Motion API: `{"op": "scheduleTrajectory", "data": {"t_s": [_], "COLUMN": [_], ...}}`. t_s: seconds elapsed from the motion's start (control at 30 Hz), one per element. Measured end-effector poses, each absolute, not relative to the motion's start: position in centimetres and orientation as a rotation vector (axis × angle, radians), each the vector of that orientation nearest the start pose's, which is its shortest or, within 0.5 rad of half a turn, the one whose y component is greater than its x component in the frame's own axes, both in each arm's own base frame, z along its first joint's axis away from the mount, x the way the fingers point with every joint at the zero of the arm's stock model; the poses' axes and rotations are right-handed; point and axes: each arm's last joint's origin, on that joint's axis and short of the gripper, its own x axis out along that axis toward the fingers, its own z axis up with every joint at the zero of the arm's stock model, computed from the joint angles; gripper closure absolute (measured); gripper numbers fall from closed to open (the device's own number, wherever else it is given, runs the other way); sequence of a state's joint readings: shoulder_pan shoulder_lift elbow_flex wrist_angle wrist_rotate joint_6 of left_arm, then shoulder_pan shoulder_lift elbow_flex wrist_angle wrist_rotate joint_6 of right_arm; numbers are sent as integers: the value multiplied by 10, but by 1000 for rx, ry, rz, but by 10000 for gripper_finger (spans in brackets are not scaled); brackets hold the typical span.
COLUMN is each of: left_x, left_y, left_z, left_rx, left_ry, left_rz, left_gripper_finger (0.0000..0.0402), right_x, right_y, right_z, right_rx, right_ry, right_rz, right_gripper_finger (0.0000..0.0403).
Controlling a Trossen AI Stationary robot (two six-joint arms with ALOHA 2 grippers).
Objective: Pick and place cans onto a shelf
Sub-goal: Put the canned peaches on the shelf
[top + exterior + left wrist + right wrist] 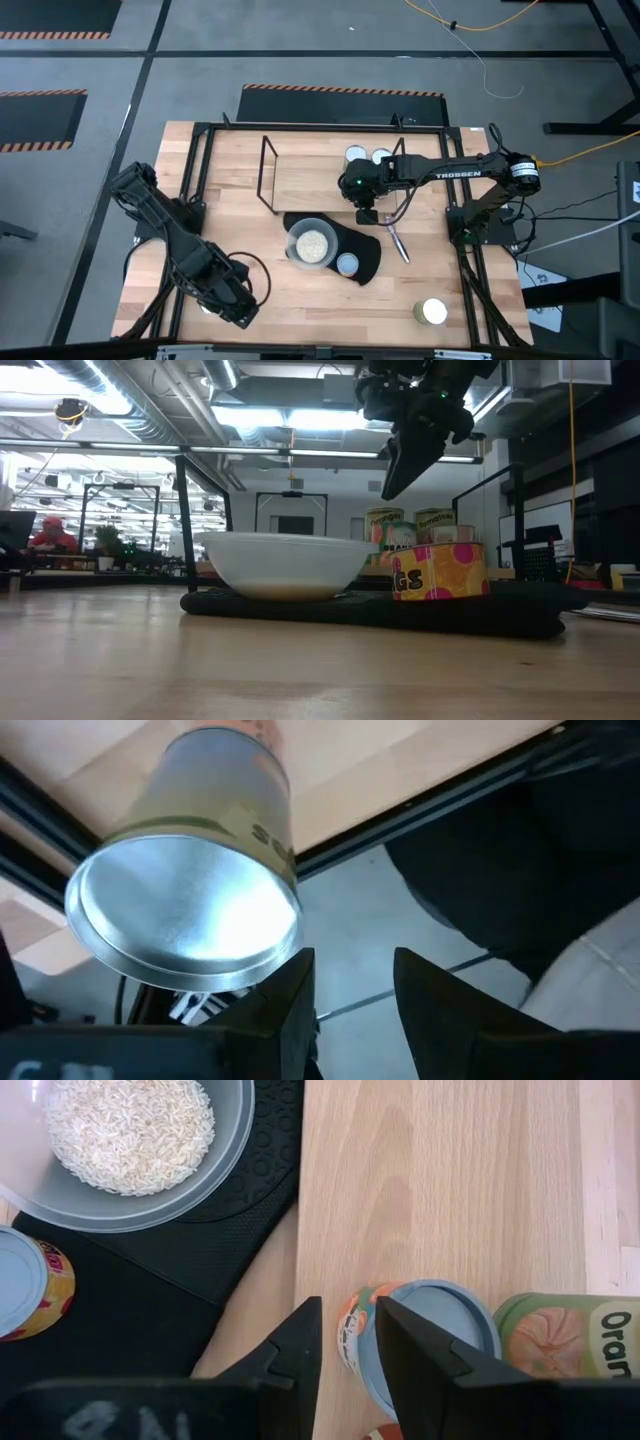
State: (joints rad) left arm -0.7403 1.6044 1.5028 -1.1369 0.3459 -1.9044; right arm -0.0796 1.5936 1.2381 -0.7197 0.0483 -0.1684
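Cans [357,155] sit untouched by the shelf [300,176]; bowl [312,242] holds rice; both jaws empty, slightly parted.

"TROSSEN" on right arm [455,172]

Shelf [300,172]: wooden board with black wire ends, standing at 12 o'clock on my table. Two cans [368,156] upright just at its 3 o'clock end. Blue-lidded can [347,264] upright on the mat, 6 o'clock of centre. Cream-topped can [433,311] at 4 o'clock corner. Silver-topped can [190,900] at 8 o'clock edge.
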Motion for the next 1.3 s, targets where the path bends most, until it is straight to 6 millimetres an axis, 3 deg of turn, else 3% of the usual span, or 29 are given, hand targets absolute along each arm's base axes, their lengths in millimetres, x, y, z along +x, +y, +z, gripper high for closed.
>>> {"op": "scheduleTrajectory", "data": {"t_s": [0.8, 1.3], "left_x": [219, 221], "left_y": [-214, -211], "left_z": [313, 308], "left_rx": [-1196, -1139], "left_ry": [1700, 1580], "left_rz": [524, 602], "left_gripper_finger": [271, 271], "right_x": [321, 321], "right_y": [-27, -27], "right_z": [253, 253], "right_rx": [-135, -135], "right_ry": [1082, 1083], "right_rz": [-24, -24], "right_gripper_finger": [302, 302]}}
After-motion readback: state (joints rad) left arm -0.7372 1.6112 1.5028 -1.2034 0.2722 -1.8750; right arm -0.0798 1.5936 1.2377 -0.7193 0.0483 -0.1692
